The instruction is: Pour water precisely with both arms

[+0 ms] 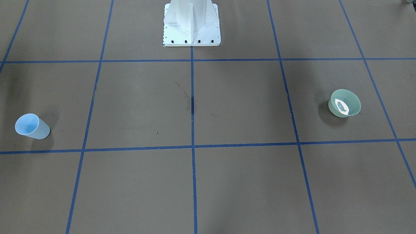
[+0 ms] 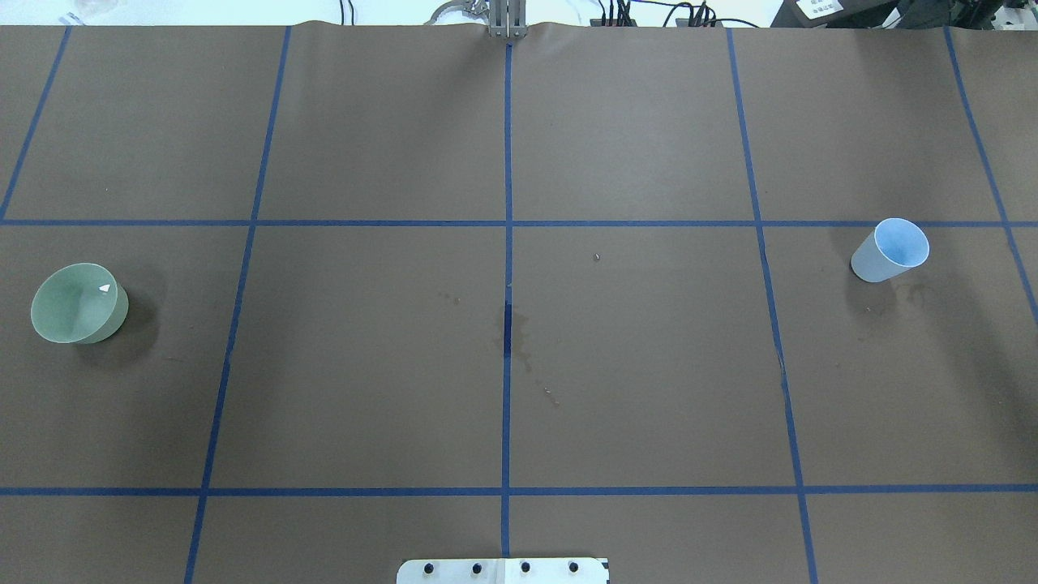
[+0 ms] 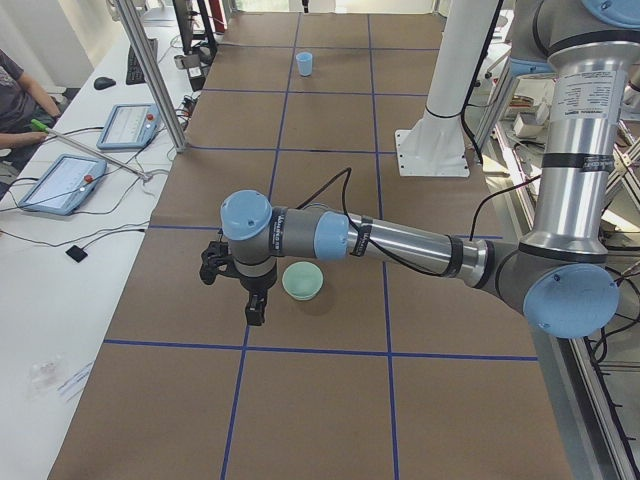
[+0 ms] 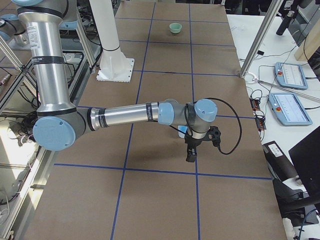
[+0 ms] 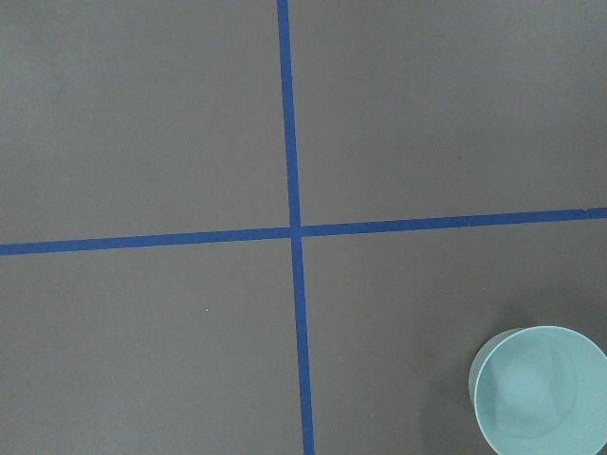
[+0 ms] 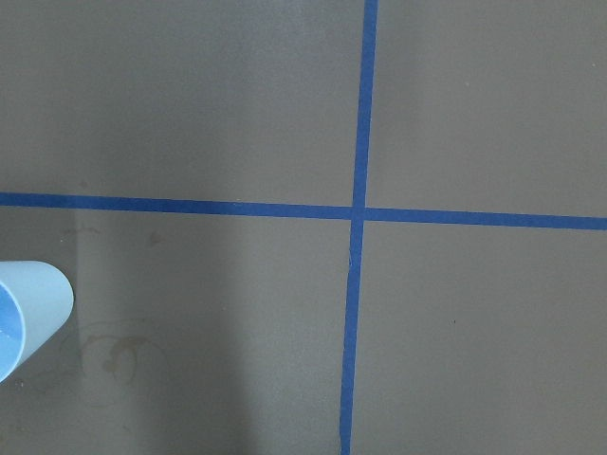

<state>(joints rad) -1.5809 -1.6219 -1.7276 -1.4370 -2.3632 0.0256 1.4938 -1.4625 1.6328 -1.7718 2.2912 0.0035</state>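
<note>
Water [image 1: 341, 106] as a white glint in the green bowl [image 3: 301, 281], on the desk [image 2: 649, 365] at 3 o'clock near the left fingers [image 3: 256, 308]. Blue cup [image 2: 890, 250] at 11 o'clock of the right fingers [image 4: 190, 153]. Fingers spread, not pressed together.

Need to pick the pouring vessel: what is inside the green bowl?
Inside the green bowl only a white glint shows, perhaps on water; no solid thing. How full it is cannot be told.

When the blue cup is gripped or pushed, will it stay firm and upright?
The blue cup looks thin-walled, so it probably flexes under a squeeze. Its base is narrower than its rim, so a sideways push may tip it.
</note>
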